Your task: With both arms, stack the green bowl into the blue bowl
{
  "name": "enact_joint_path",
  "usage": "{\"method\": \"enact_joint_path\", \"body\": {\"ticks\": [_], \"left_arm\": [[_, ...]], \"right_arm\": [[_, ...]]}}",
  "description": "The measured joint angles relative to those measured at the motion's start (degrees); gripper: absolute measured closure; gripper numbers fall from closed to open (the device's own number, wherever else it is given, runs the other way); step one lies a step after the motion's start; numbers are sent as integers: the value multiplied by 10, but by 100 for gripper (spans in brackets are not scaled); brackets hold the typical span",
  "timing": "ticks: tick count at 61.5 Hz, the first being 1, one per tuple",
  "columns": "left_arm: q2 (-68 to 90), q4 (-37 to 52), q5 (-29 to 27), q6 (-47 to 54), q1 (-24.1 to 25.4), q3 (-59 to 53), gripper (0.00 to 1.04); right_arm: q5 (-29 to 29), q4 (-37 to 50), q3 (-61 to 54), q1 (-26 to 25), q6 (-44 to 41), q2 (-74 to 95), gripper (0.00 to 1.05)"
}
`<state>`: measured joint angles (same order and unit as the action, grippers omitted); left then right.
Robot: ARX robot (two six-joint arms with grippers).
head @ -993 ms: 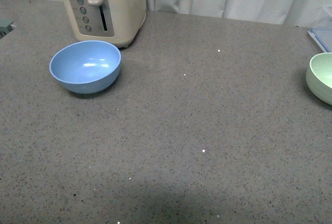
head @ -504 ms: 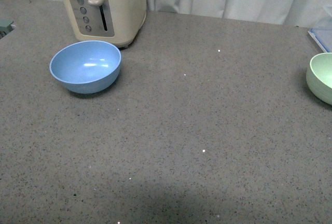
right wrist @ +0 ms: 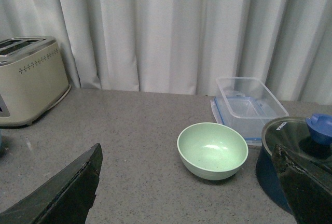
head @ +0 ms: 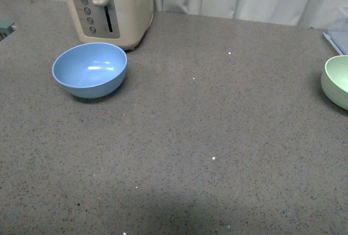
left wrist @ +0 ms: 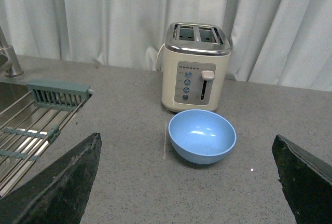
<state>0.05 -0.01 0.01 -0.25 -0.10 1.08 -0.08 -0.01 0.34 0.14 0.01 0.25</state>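
The left gripper has its jaws wide apart. So does the right gripper. Neither one holds anything. The green bowl sits far to the right on the grey table, well apart from the blue bowl on the left. It looks light and hard, maybe slippery, so pinching its thin rim seems best. A dark pot and a clear box stand near it. The toaster stands just behind the blue bowl.

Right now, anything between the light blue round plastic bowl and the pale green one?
Nothing. The front view shows only bare grey speckled countertop between the blue bowl and the green bowl.
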Motion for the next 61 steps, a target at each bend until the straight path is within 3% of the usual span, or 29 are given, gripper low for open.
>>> {"method": "enact_joint_path", "body": {"ticks": [35,43,49,53,56,61], "left_arm": [[0,0,-1,0,0,0,6],[100,-77,-162,-66,-41,25,6],[195,-8,-173,-98,-43,29,6],[337,134,-118,-117,-4,33,6],[485,248,-117,-140,14,64,6],[629,318,-115,-168,10,118,6]], "right_arm": [[0,0,0,0,0,0,9],[1,0,0,0,0,0,9],[0,0,0,0,0,0,9],[0,0,0,0,0,0,9],[0,0,0,0,0,0,9],[1,0,0,0,0,0,9]]}}
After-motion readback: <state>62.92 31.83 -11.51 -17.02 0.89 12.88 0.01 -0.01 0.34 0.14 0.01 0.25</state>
